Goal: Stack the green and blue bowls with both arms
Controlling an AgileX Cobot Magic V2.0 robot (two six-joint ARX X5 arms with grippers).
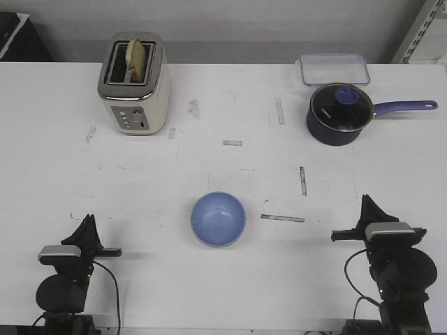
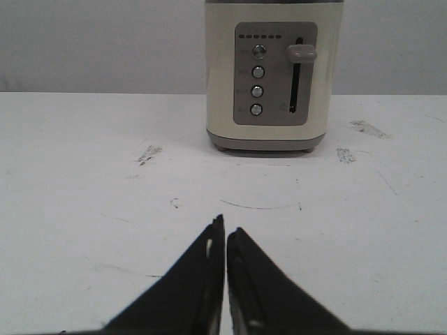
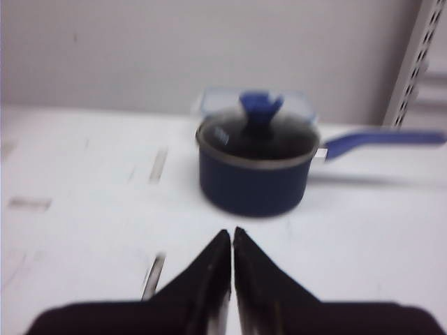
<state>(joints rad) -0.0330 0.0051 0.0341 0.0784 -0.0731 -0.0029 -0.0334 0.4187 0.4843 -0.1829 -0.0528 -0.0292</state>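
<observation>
A light blue bowl [image 1: 218, 218] sits upright on the white table near the front middle, between the two arms. No green bowl shows in any view; I cannot tell whether it lies under the blue one. My left gripper [image 1: 88, 219] rests low at the front left, shut and empty, pointing toward the toaster; the left wrist view shows its tips [image 2: 225, 226] together over bare table. My right gripper [image 1: 365, 200] is moving at the front right, shut and empty; the right wrist view shows its tips [image 3: 232, 232] together, pointing at the saucepan.
A cream toaster [image 1: 134, 84] with bread stands at the back left, also in the left wrist view [image 2: 274, 73]. A navy saucepan [image 1: 339, 114] with a purple handle sits back right, also in the right wrist view [image 3: 256, 171]. A clear container [image 1: 334, 68] lies behind it.
</observation>
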